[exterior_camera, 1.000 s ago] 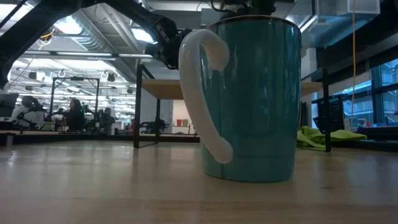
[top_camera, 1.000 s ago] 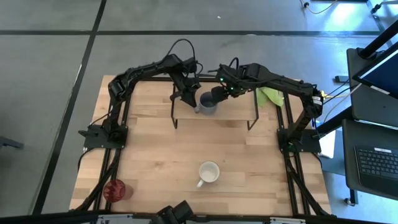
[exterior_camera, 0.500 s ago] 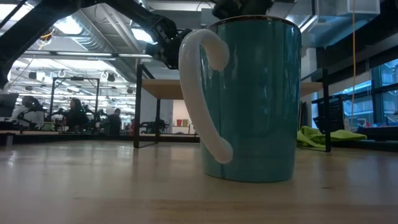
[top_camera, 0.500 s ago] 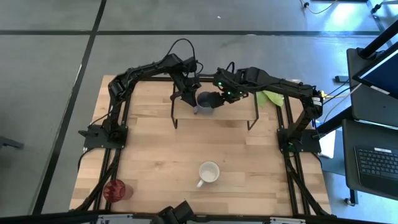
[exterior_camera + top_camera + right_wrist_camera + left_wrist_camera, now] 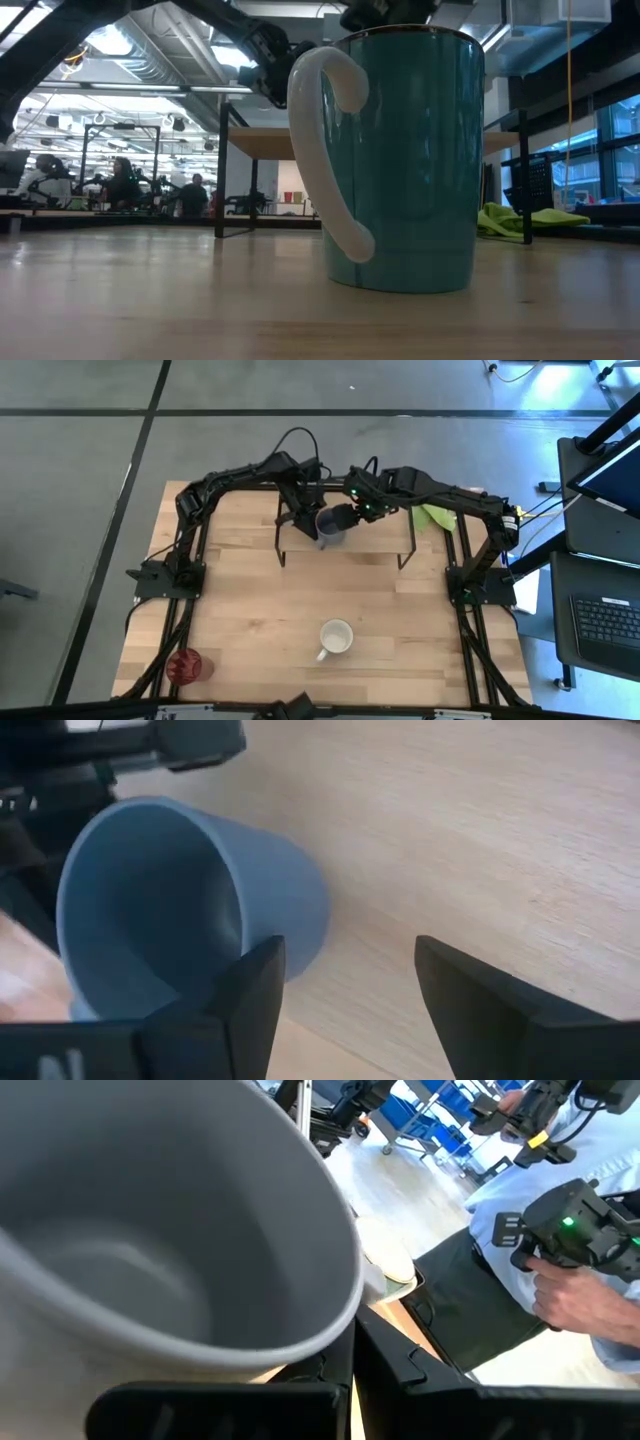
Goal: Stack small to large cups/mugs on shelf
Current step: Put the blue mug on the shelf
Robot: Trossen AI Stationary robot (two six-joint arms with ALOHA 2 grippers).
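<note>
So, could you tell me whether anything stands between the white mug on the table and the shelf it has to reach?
Nothing visible does. The white mug stands alone on bare table in front of the shelf. On the shelf, the left gripper is shut, empty, against the grey mug, with the right gripper open beside it.

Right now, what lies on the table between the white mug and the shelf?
Nothing. In the high view the stretch of table from the white mug up to the shelf is bare wood; the red tumbler stands off to the side.
</note>
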